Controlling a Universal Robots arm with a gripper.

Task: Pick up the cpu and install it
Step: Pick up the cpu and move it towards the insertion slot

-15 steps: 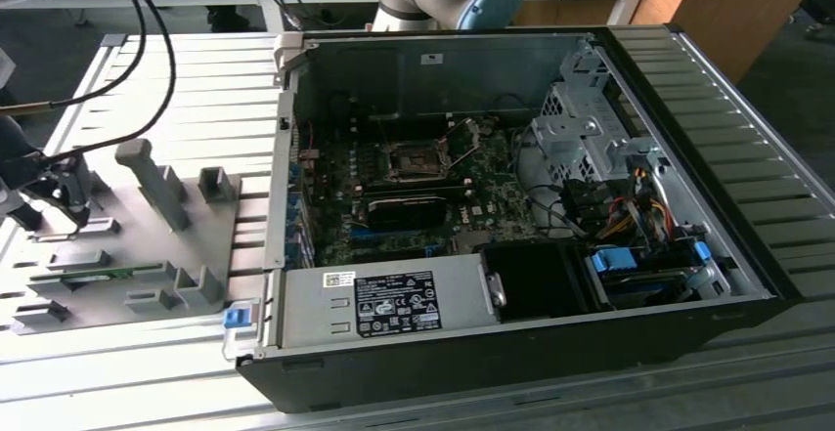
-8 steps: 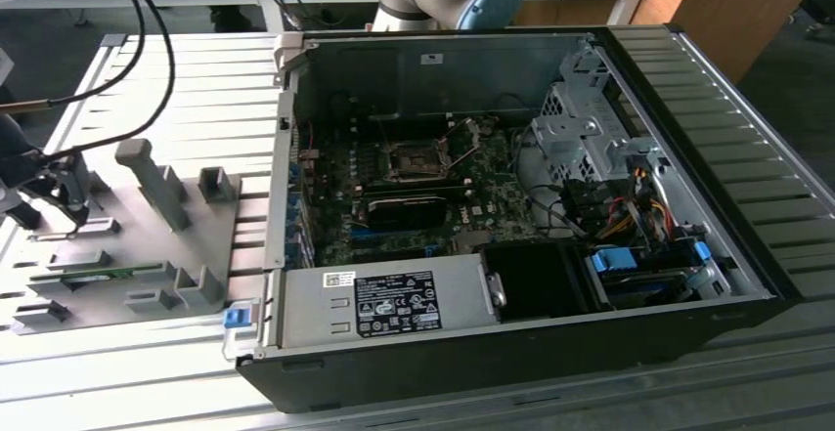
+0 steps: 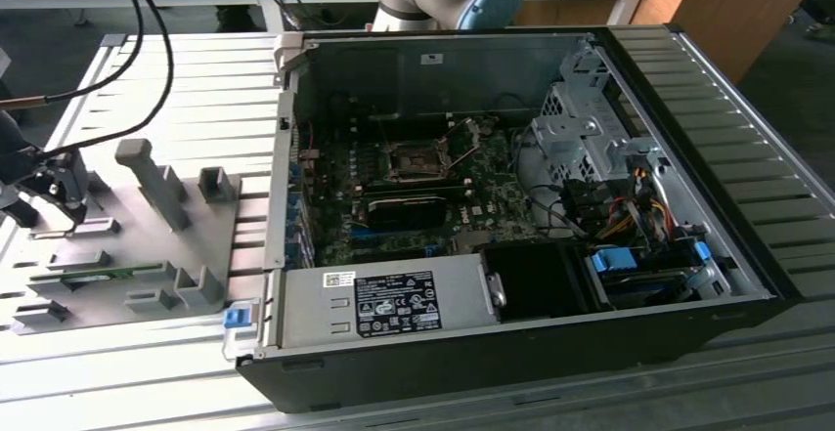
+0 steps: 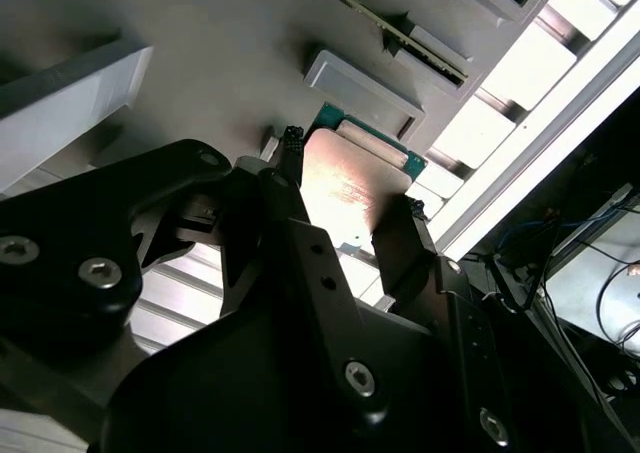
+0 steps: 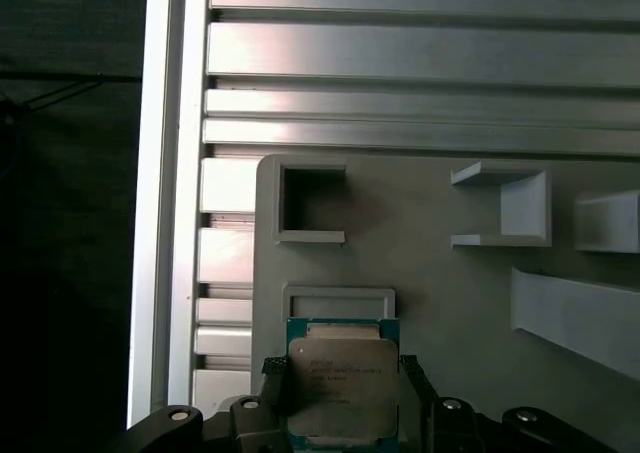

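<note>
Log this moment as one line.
gripper: shut on cpu | place: at grey tray | install: not yet done

The cpu (image 5: 342,385) is a small flat square chip, its silvery-grey metal lid facing up and ringed by a thin green border, with faint print on the lid. It sits level between the gripper (image 4: 350,178) fingers, which press against two opposite edges, over the grey fixture plate (image 5: 440,303), just beside a low rectangular frame (image 5: 338,301) on that plate.
</note>
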